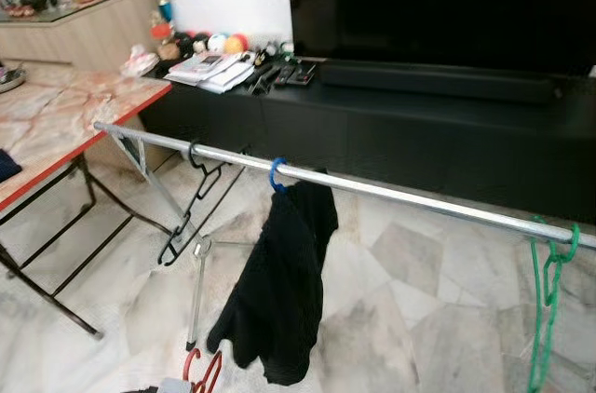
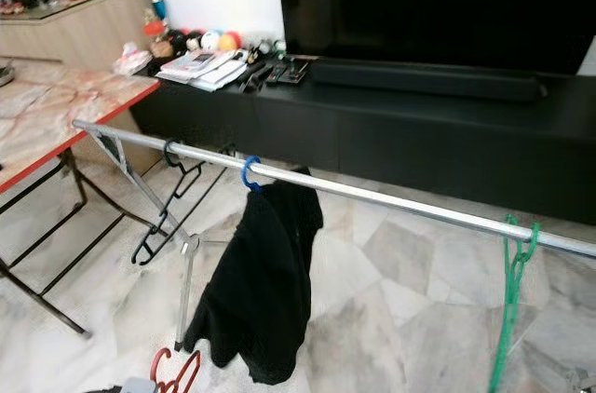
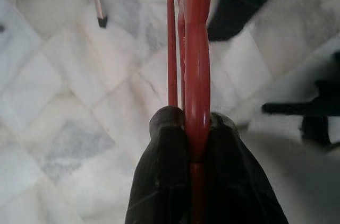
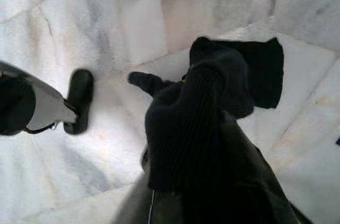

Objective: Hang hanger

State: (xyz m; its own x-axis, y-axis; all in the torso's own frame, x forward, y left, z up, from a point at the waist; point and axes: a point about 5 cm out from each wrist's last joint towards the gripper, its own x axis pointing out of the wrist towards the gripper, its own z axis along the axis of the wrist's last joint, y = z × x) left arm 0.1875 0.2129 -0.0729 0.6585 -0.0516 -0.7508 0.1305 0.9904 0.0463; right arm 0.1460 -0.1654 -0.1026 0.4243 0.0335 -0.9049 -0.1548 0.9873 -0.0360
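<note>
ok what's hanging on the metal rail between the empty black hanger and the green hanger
In the left eye view, a blue hanger carrying a black garment hangs on the silver rail; beyond it, the rail runs bare to the green hanger.

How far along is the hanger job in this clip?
Done: black hanger, blue hanger with a dark garment and green hanger hang on the rail. In hand: left gripper clamps the red hanger, well above the floor. Left: lifting it onto the rail.
</note>
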